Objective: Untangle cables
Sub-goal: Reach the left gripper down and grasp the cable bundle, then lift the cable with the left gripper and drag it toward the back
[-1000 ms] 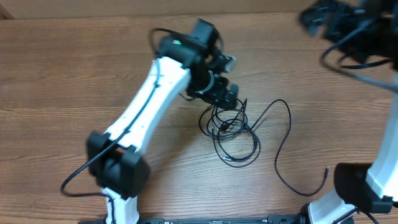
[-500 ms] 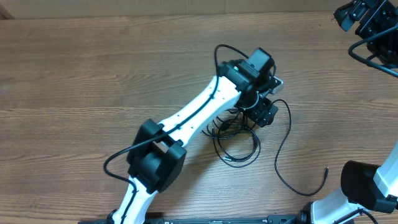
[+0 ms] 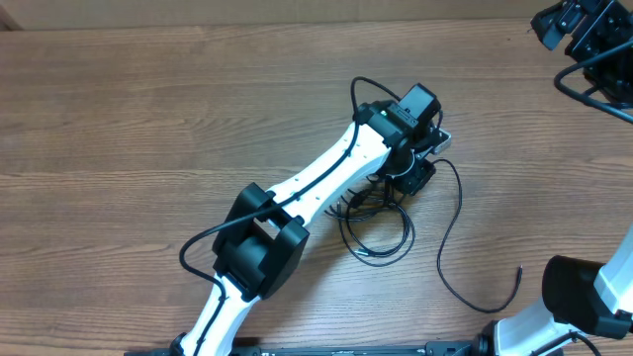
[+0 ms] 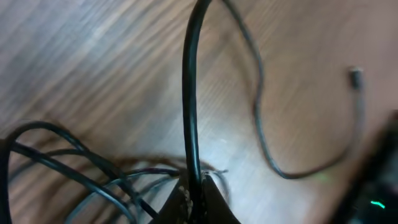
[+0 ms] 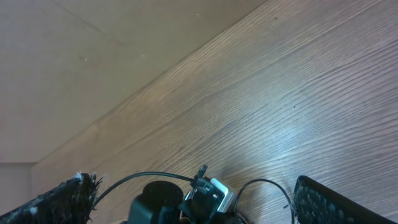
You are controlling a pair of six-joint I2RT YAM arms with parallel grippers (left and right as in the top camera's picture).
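Observation:
The cables (image 3: 376, 225) lie as a tangle of thin black loops in the middle of the wooden table. One long strand (image 3: 457, 213) curves out to the right and ends at a loose tip (image 3: 519, 269). My left gripper (image 3: 415, 178) sits at the tangle's upper right edge. In the left wrist view the left gripper (image 4: 194, 190) is shut on a black cable (image 4: 189, 93) that rises straight up between the jaws, with more loops (image 4: 74, 168) to the left and a small plug end (image 4: 356, 74) at the far right. My right gripper (image 3: 574, 25) hangs open in the far right corner, its fingers (image 5: 78, 196) wide apart and holding nothing.
The left arm (image 3: 316, 188) stretches diagonally from the front edge to the tangle. The right arm's base (image 3: 579, 297) stands at the front right, with its thicker black wires (image 3: 593, 94) hanging near the right edge. Bare wood table (image 3: 129, 119) lies to the left.
The left arm has swung right over the tangle, and its gripper has gone from open to shut on a cable. The right gripper shifted toward the corner, then stayed still.

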